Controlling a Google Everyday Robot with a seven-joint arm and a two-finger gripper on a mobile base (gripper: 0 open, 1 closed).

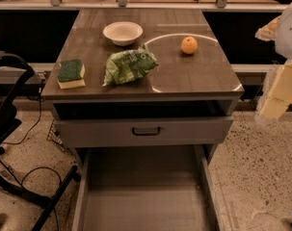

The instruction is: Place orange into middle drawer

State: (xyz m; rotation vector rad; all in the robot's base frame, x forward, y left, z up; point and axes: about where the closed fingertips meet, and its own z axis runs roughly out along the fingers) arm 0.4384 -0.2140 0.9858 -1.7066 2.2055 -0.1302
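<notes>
The orange [189, 45] sits on the brown countertop [193, 76] at the back right, inside a pale ring of reflected light. The middle drawer [145, 196] is pulled out below, a wide grey box with a bare floor and thin low side walls. My gripper [272, 107] hangs at the right edge of the camera view, pale and blurred, to the right of the cabinet. It is well apart from the orange and higher than the drawer front.
A white bowl [123, 32], a green crumpled bag [130, 66] and a green-and-yellow sponge [71, 73] lie on the countertop. A closed grey drawer front with a black handle [146, 131] sits above the open drawer. A black frame and cables [20, 172] stand on the floor at left.
</notes>
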